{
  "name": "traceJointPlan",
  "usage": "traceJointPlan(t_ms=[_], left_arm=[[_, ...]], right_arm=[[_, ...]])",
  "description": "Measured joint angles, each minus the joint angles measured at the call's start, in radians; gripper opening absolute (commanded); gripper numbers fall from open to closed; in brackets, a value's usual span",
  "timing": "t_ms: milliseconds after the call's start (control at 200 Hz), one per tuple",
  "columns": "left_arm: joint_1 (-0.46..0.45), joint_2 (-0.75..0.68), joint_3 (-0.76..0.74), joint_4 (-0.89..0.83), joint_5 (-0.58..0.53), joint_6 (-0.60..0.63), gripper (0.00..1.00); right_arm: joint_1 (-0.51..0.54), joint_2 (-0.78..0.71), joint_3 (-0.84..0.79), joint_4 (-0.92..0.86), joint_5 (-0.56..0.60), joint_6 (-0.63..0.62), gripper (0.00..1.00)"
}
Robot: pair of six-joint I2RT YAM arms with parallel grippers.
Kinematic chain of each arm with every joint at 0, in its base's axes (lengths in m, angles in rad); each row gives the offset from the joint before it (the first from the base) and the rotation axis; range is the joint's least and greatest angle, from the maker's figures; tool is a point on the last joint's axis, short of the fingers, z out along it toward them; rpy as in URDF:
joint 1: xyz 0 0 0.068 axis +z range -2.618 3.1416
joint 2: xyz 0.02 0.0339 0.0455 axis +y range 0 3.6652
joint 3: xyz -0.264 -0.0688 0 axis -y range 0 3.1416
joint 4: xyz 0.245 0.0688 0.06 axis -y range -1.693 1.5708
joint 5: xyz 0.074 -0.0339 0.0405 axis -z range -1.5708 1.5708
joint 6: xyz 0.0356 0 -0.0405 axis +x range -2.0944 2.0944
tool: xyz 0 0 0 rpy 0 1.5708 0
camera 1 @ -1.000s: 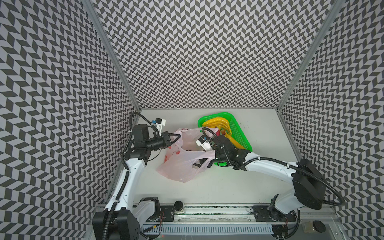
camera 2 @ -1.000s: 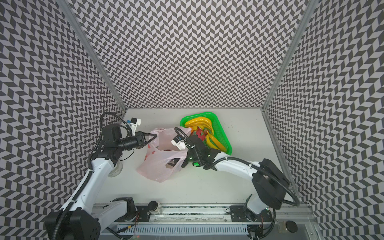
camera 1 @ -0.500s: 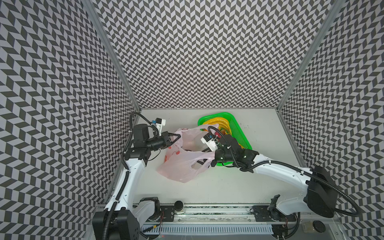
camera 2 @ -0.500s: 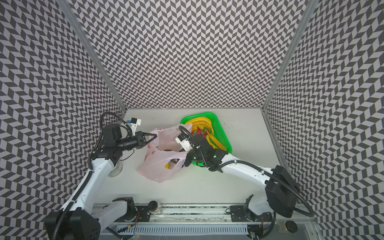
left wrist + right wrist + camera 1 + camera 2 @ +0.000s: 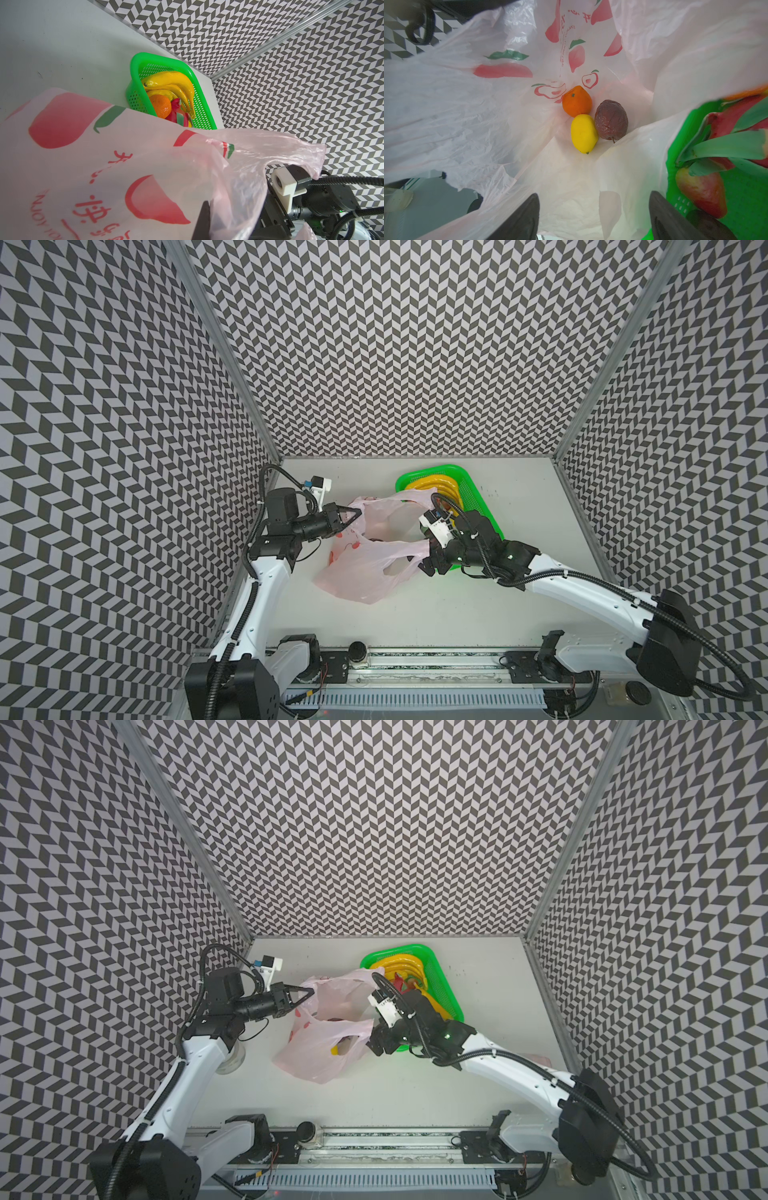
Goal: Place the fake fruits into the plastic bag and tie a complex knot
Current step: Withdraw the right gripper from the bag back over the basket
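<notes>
the pale table fills the floor of the patterned booth. on it, left of the middle, lies the pink bag, its mouth spread open toward the right. the green basket stands at the bag's far right edge, and the film drapes against it.

the left gripper is closed tight on the bag's far left rim and holds that edge up off the table. the right gripper hovers at the mouth on the bag's right side, by the near end of the basket. its jaws stand wide apart with nothing pinched between them, only loose film below. one handle stretches toward it; i cannot tell if they touch.

in the basket the bananas curve round the far end. the dragon fruit and an orange lie nearer the bag, and a red fruit sits at the near end.

deep in the bag three pieces touch each other: a dark ball, a lemon and a second orange.
</notes>
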Motion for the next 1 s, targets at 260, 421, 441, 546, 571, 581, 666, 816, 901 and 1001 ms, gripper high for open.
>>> traceJointPlan(t_ms=[260,421,441,546,571,581,666,816,901,1001], left_arm=[[0.0,0.023,0.0,0.047,0.0,-0.041,0.0],[0.0,0.031,0.0,0.079,-0.001,-0.06,0.0],[0.0,0.031,0.0,0.081,-0.001,-0.061,0.0],[0.003,0.031,0.0,0.094,-0.001,-0.07,0.0],[0.006,0.031,0.0,0.096,0.0,-0.071,0.0],[0.007,0.03,0.0,0.097,0.0,-0.071,0.0],[0.021,0.03,0.0,0.101,0.001,-0.071,0.0],[0.04,0.03,0.0,0.096,0.006,-0.062,0.0],[0.045,0.03,0.0,0.084,0.011,-0.046,0.0],[0.05,0.03,0.0,0.065,0.019,-0.032,0.0]], right_arm=[[-0.047,-0.101,0.0,-0.046,-0.009,0.005,0.88],[-0.115,-0.179,0.0,-0.085,-0.019,0.001,0.93],[-0.13,-0.188,0.0,-0.091,-0.023,0.002,0.93],[-0.194,-0.21,0.0,-0.116,-0.031,-0.002,0.94],[-0.21,-0.21,0.0,-0.124,-0.032,-0.003,0.94],[-0.214,-0.21,0.0,-0.126,-0.032,-0.003,0.94],[-0.256,-0.198,0.0,-0.158,-0.038,-0.003,0.94],[-0.317,-0.143,-0.004,-0.161,-0.063,0.028,0.97],[-0.348,-0.104,-0.022,-0.126,-0.066,0.085,0.98],[-0.367,-0.05,-0.04,-0.071,-0.049,0.193,0.99]])
